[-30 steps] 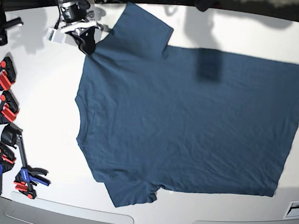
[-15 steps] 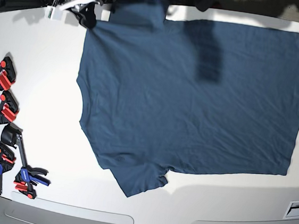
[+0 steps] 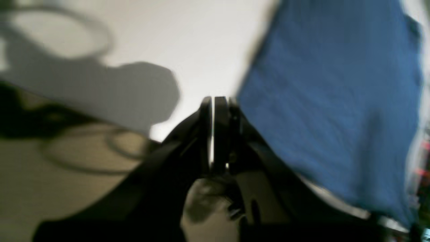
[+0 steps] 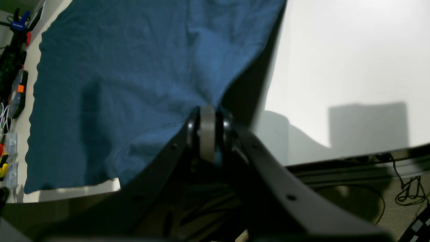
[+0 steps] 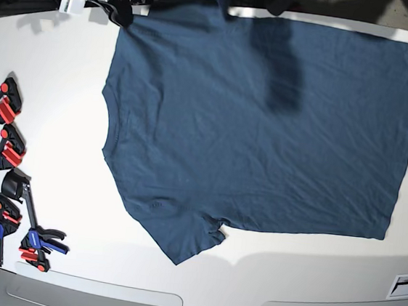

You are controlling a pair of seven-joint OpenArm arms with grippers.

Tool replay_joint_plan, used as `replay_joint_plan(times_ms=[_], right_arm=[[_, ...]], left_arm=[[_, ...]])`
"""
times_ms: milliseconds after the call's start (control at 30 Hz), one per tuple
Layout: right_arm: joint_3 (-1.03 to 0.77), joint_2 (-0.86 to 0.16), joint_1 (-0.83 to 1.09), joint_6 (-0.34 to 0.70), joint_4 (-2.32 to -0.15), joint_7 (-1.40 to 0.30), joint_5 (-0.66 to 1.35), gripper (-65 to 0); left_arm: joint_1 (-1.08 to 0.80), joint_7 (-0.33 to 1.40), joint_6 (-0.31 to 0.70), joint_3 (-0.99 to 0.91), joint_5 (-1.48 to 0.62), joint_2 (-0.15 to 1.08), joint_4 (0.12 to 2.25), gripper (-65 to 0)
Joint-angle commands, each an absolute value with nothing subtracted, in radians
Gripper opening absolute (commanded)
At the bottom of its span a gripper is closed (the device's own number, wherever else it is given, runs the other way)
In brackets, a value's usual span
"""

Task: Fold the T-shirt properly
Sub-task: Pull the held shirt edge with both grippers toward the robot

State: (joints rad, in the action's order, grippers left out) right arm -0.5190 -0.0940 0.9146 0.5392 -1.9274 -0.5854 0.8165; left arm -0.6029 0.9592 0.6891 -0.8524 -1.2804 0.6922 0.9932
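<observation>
Base view shows the T-shirt (image 5: 265, 130) spread nearly flat over most of the white desk (image 5: 55, 108), collar toward the row of blue-and-red clamps (image 5: 3, 154) at the desk's edge, one sleeve pointing to the near side and the far sleeve running off the back edge. No fold is visible yet: the body lies in a single layer with only light wrinkles, so folding proper appears not to have begun, and every fold is left to do.

Right wrist view shows the right hand (image 4: 207, 116) clamped together on the cloth at the shoulder by the far edge, fabric fanning out from between its tips. Left wrist view, blurred, shows the left hand (image 3: 213, 104) with its fingers almost together, a thin slit of light between them; the shirt's hem edge sits just beside it, and nothing appears to be pinched there.
</observation>
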Motion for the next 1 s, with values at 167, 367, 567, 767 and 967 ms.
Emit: replay_joint_plan(times_ms=[167, 367, 567, 767, 967], right_arm=[[-0.524, -0.099, 0.909, 0.554, -1.948, -0.565, 0.842, -65.0], [-0.524, -0.099, 0.908, 0.554, -1.948, -0.564, 0.842, -65.0], [-0.524, -0.099, 0.909, 0.554, -1.948, -0.565, 0.842, -65.0], [-0.524, -0.099, 0.909, 0.554, -1.948, -0.565, 0.842, -65.0], [-0.524, -0.099, 0.909, 0.554, -1.948, -0.565, 0.842, -65.0]], left_arm=[[-0.549, 0.965, 0.698, -0.859, -1.223, 0.642, 1.004, -39.6], [-0.546, 0.968, 0.698, -0.791, -1.222, 0.607, 1.004, -39.6], [-0.546, 1.019, 0.698, -0.703, -1.223, 0.599, 1.004, -39.6], [-0.552, 1.055, 0.698, -0.699, -1.222, 0.604, 1.007, -40.2], [-0.552, 1.092, 0.698, -0.699, -1.212, 0.604, 1.008, -47.4]])
